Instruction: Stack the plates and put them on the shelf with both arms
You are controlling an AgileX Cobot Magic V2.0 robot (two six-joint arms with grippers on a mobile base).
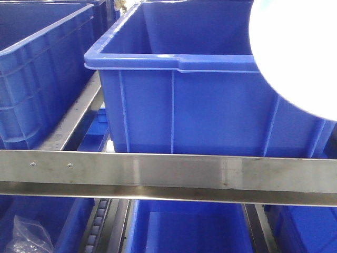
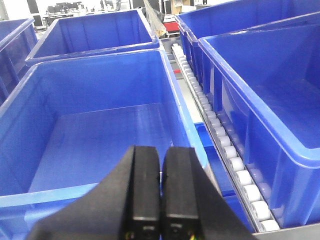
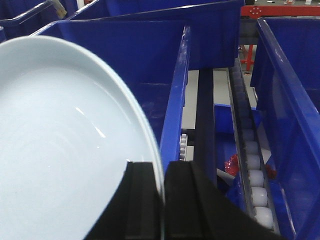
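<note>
Blue plastic crates fill nearly everything on this steel shelf [image 1: 158, 176], whose brushed front rail runs flat across the front-facing view with two small screws near its left end. Below that rail sit more blue bins, and a crumpled clear plastic bag [image 1: 29, 234] lies in the lower left one.

Closest to the right wrist camera, the right gripper [image 3: 164, 200] has its two black fingers pressed together on the rim of a pale blue-white plate [image 3: 65, 150], which stands nearly edge-on to the fingers and spreads out to the left over a blue crate. From the front, the same plate [image 1: 295, 52] shows as a bright, overexposed disc at the upper right, above the rim of the big middle crate [image 1: 210, 105]. I can make out only one plate.

On the other side, the left gripper [image 2: 160, 200] has its fingers closed against each other with nothing between them, hovering above the near wall of an open crate [image 2: 100, 130].

Farther back, a roller track [image 2: 220, 135] of white wheels runs between the crates, with more blue bins behind
</note>
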